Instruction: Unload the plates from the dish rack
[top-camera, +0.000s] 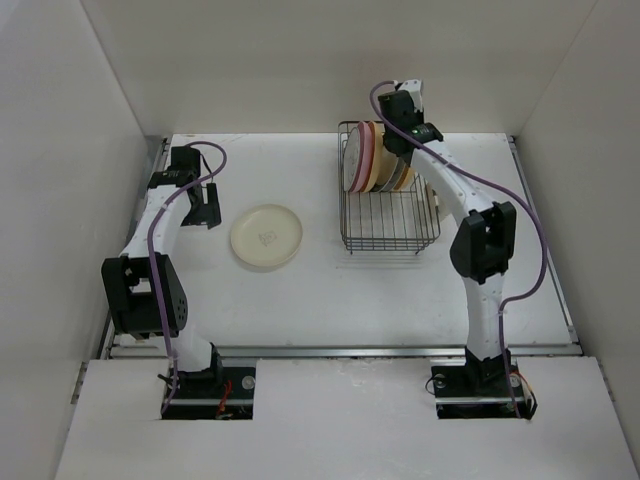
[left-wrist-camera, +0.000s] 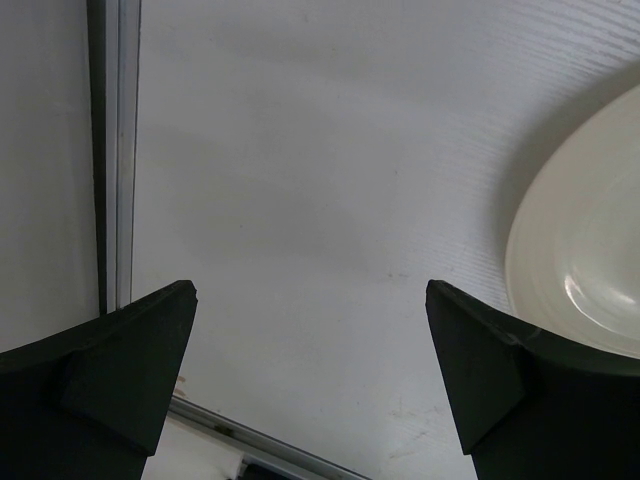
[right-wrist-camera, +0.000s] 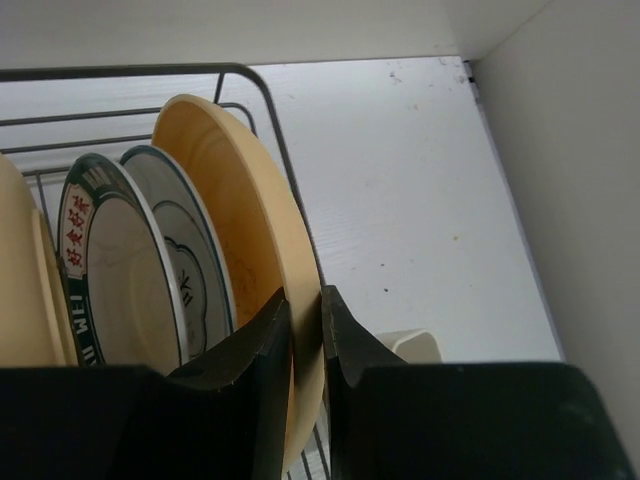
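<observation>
The dark wire dish rack (top-camera: 392, 228) stands at the back right of the table with several plates upright in its far end (top-camera: 366, 158). My right gripper (top-camera: 406, 138) is above them; in the right wrist view it (right-wrist-camera: 305, 292) is shut on the top rim of the outermost yellow plate (right-wrist-camera: 235, 190). Two white plates with dark decorated rims (right-wrist-camera: 120, 270) stand beside it, within the rack's wire rim (right-wrist-camera: 262, 95). One cream plate (top-camera: 266, 236) lies flat on the table. My left gripper (top-camera: 206, 206) is open and empty just left of it (left-wrist-camera: 310, 300), with the plate's edge (left-wrist-camera: 585, 240) at its right.
White walls enclose the table on the left, back and right. A metal rail (left-wrist-camera: 118, 150) runs along the left table edge close to my left gripper. The rack's near half holds no plates.
</observation>
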